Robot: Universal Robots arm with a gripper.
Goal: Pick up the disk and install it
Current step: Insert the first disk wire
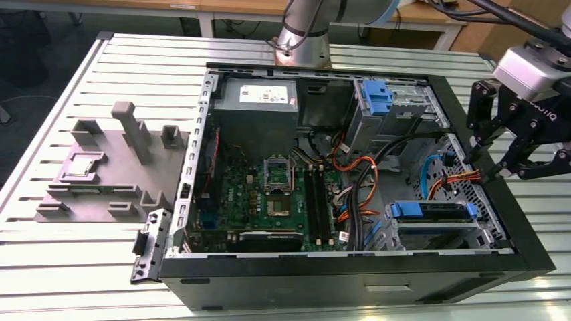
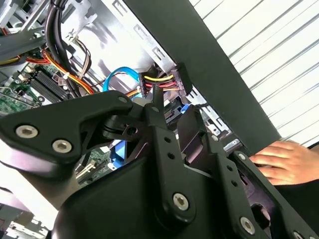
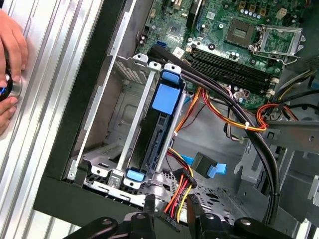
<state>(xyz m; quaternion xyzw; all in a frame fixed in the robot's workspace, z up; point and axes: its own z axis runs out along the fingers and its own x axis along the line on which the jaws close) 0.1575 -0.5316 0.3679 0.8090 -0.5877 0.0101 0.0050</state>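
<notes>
The gripper [image 1: 501, 172], jaws released and empty, hangs at the exterior view's right, over the open computer case [image 1: 357, 281]. The disk [image 1: 432, 211] sits seated in the drive bay [image 1: 437, 234], lower right.

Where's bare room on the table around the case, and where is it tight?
Free: slatted table beyond the grey fixture, and the strip along the case front. Tight: gripper hangs at the case's right wall in the exterior view; inside, cables crowd around the disk in its bay.
</notes>
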